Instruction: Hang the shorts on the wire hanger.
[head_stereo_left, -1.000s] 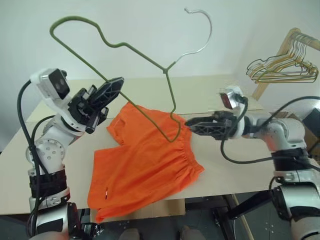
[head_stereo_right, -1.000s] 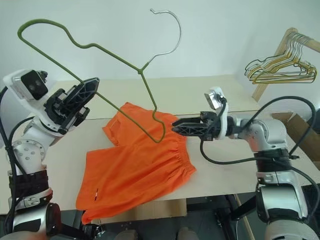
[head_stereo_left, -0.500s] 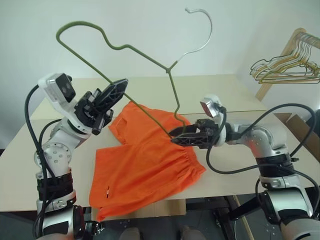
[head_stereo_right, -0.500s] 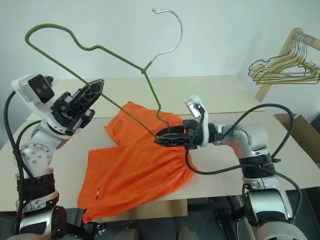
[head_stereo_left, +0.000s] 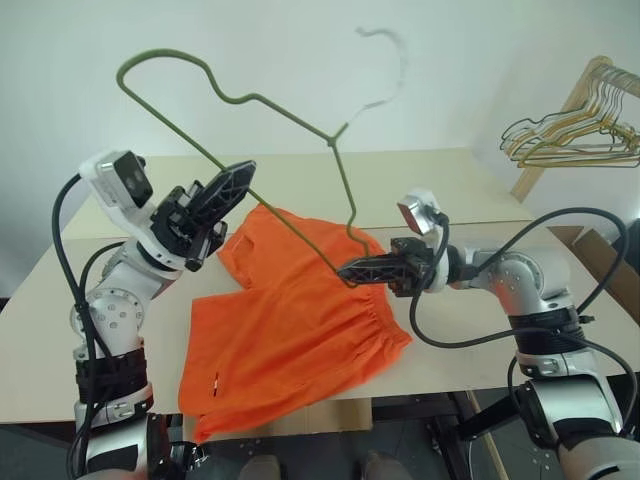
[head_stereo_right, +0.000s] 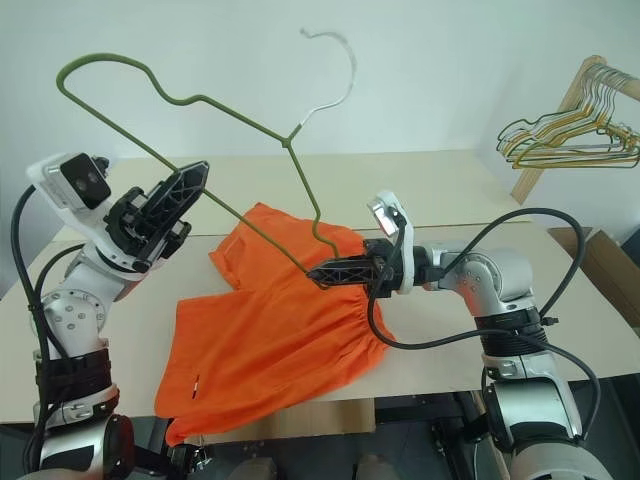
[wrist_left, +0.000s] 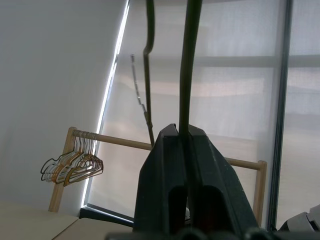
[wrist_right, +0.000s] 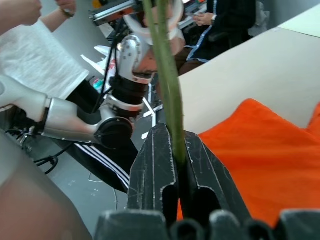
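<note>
The bright orange shorts lie spread flat on the table, waistband toward my right arm. The greenish wire hanger is held tilted in the air above them, hook up. My left gripper is shut on its long straight bar, and the wire runs up between the closed fingers. My right gripper points left just above the waistband and is shut on the hanger's lower bent corner. The green wire is pinched between its fingers. The shorts are not on the hanger.
A bunch of golden and dark hangers hangs on a wooden rack at the far right. A cardboard box sits below it. The pale table stretches behind the shorts. People sit beyond the table's left side.
My right gripper moved left to the hanger's lower corner and shut on the wire. The hanger's hook now looks blurred. My left gripper kept its hold.
</note>
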